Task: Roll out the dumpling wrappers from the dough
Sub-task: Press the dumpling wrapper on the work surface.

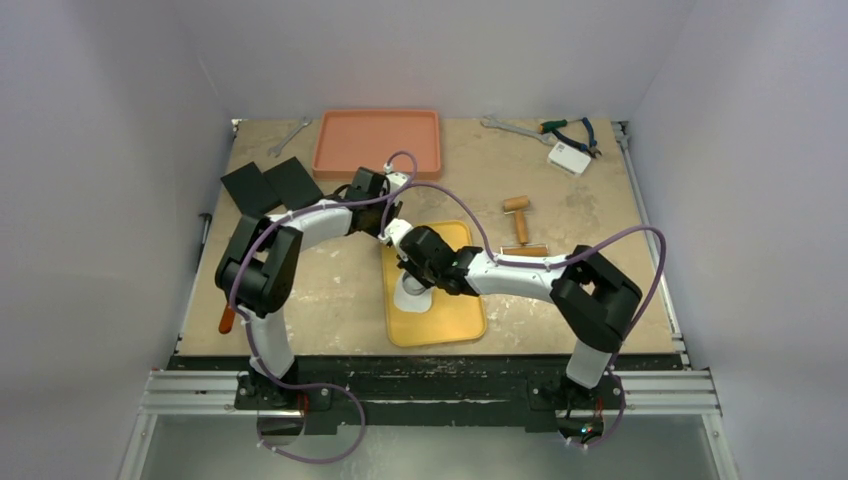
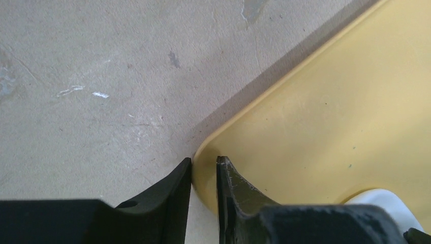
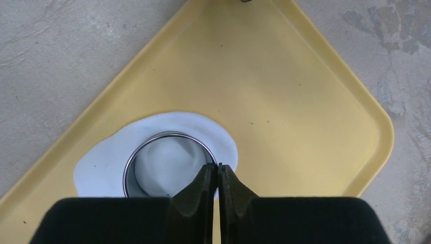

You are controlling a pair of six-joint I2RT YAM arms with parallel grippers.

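Observation:
A flat white dough sheet (image 3: 99, 162) lies on the near-left part of the yellow tray (image 3: 284, 101). A metal ring cutter (image 3: 167, 134) stands on the dough, with white dough showing inside it. My right gripper (image 3: 218, 165) is shut on the ring's right wall, one finger inside and one outside. My left gripper (image 2: 204, 161) is opening around the tray's far-left corner rim (image 2: 201, 152). In the top view the dough (image 1: 412, 297) is partly hidden under the right gripper (image 1: 412, 275). No separate round wrapper disc is in view.
A small wooden rolling pin (image 1: 518, 215) lies right of the yellow tray (image 1: 455, 325). A pink tray (image 1: 377, 142) sits at the back. Black blocks (image 1: 268, 185) are at the back left; a wrench, pliers (image 1: 572, 130) and a white box (image 1: 568, 157) are at the back right.

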